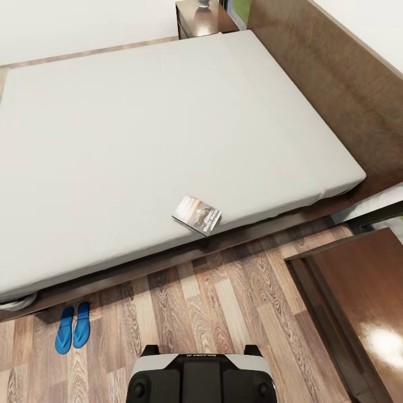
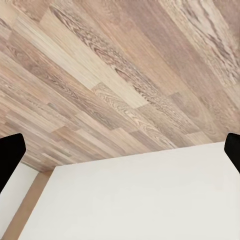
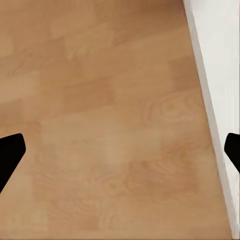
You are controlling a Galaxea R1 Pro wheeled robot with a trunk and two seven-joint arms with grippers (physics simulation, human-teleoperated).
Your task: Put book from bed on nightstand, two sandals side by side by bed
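Pale-grey mattress is seen filling most of the head view, set on the dark wooden bed [image 1: 358, 101] frame. The book [image 1: 197, 214] lies flat at the near edge of the mattress, one corner just over the rim, its cover up. Both blue sandals [image 1: 73, 327] are laid side by side with a narrow gap between them on the plank floor [image 1: 224, 302], close beside the bed frame, well apart from the book. One nightstand [image 1: 204, 19] is seen at the far side of the headboard, with a small grey object on top, perhaps a lamp base. Another nightstand [image 1: 364, 302], glossy-topped, is seen at the near side, close to the robot's base [image 1: 201, 378].

In the left wrist view, the left gripper [image 2: 120, 152] is held wide apart over bare floor and a white surface, nothing between its black fingertips [image 2: 10, 155]. In the right wrist view, the right gripper [image 3: 120, 150] is likewise spread wide and empty over floorboards. Neither book nor sandals lie near either pair of fingers.
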